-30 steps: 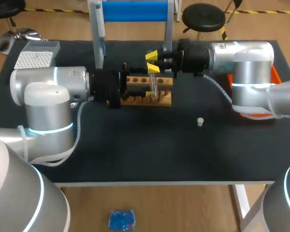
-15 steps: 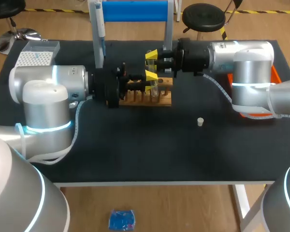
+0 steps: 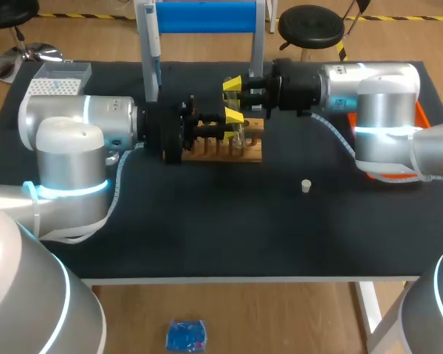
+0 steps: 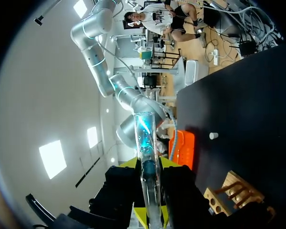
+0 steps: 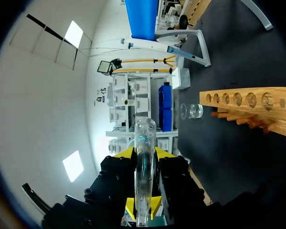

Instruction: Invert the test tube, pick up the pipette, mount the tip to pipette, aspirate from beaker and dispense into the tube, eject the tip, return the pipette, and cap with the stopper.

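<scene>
clear glass test tube (image 4: 147,138) over wooden tube rack (image 3: 247,153) near back edge of black table (image 3: 207,236), left gripper (image 4: 148,164) clamped on it, right gripper (image 5: 144,152) gripping it too, small white stopper (image 3: 306,186) loose toward right edge

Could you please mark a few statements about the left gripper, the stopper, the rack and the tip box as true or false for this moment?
1. The left gripper grips a test tube between its fingers. True.
2. The stopper already caps the tube. False: it lies by itself on the table, apart from the wooden rack and on my right arm's side of it.
3. The wooden rack sits inside the orange tray. False: it stands on the table's far middle, where the two arms meet; the tray is under my right arm.
4. The tip box stands at the table's far left corner. True.
</scene>
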Robot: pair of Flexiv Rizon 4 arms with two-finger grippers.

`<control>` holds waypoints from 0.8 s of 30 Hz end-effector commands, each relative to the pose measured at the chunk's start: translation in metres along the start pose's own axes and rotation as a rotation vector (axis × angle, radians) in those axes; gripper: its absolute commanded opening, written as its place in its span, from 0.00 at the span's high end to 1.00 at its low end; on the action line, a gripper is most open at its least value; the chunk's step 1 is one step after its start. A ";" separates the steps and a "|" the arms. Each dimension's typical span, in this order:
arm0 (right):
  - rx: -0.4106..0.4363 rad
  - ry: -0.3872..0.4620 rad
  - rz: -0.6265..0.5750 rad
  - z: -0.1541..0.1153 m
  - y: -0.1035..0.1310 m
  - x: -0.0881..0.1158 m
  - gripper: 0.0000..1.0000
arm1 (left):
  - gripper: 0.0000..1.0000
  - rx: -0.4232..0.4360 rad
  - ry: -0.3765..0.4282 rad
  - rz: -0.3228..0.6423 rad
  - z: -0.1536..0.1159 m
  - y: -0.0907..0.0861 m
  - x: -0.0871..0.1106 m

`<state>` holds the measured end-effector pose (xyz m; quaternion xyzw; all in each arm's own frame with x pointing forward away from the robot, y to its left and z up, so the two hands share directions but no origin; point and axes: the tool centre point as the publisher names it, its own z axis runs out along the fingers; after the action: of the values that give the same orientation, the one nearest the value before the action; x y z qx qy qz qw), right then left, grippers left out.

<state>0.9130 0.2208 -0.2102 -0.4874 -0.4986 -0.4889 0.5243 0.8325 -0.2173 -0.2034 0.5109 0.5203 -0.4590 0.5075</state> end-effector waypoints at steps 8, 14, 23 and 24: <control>0.001 -0.002 -0.001 0.001 0.001 -0.002 0.00 | 1.00 0.020 -0.004 -0.009 0.000 -0.001 -0.001; 0.001 -0.002 -0.001 0.001 0.001 -0.002 0.00 | 1.00 0.020 -0.004 -0.009 0.000 -0.001 -0.001; 0.001 -0.002 -0.001 0.001 0.001 -0.002 0.00 | 1.00 0.020 -0.004 -0.009 0.000 -0.001 -0.001; 0.001 -0.002 -0.001 0.001 0.001 -0.002 0.00 | 1.00 0.020 -0.004 -0.009 0.000 -0.001 -0.001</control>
<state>0.9138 0.2214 -0.2124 -0.4877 -0.4986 -0.4889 0.5240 0.8309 -0.2181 -0.2021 0.5115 0.5177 -0.4675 0.5017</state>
